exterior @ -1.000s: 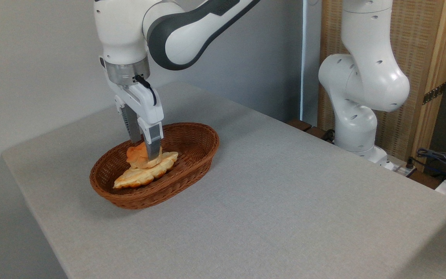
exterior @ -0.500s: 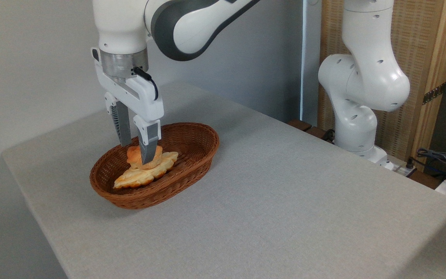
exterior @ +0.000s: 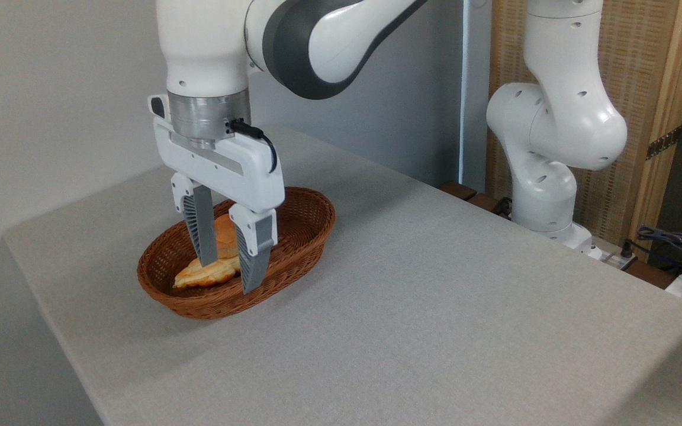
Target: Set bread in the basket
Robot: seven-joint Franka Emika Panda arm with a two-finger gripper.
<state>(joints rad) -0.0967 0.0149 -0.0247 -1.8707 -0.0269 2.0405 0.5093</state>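
The bread, a small orange-golden bun, lies inside the reddish-brown wicker basket at the table's left. It rests on a longer pale braided loaf. My gripper hangs open just above the basket, nearer the camera than the bun, with nothing held. Its grey fingers frame the bun in the picture and hide the bun's sides and part of the loaf.
The grey table stretches to the right and front of the basket. The arm's white base stands at the table's back right edge, with cables beyond it. A pale wall runs along the left.
The gripper has let go of the bun, opened wider, lifted slightly and shifted right and toward the camera, turning about its wrist. The bun stays in the basket on the loaf.
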